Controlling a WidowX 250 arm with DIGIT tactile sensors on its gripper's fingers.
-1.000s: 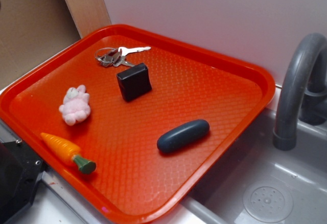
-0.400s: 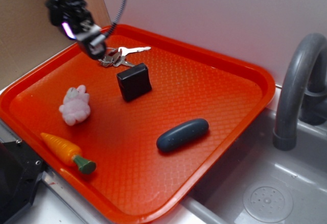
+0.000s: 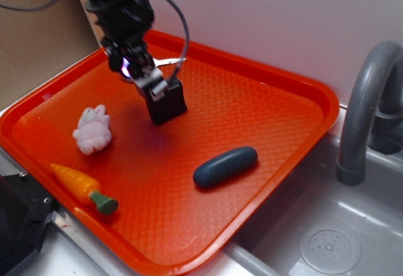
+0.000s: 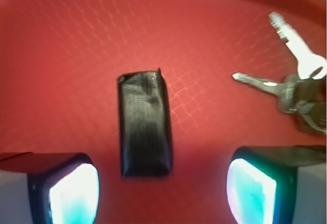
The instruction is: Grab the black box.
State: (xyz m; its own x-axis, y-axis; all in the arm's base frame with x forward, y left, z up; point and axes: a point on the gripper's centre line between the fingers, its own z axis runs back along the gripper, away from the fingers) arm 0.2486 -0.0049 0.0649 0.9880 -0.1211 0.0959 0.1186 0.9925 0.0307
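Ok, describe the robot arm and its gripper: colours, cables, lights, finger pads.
The arm is black and blocky, with a dark grey cable looping off its side and a small purple light glowing near the wrist. The gripper has light grey fingertips. In the wrist view the finger pads glow bright cyan-white inside dark frames.

The black robot arm [image 3: 119,11] reaches in from eleven o'clock, wrist pitched down, its hand [image 3: 154,90] spread wide, pale glowing fingertips [image 4: 74,193] at seven and five o'clock.

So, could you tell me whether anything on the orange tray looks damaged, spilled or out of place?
Nothing stands out: the small matte black box stands upright on the orange textured tray, uncrushed, between the open tool's fingers.
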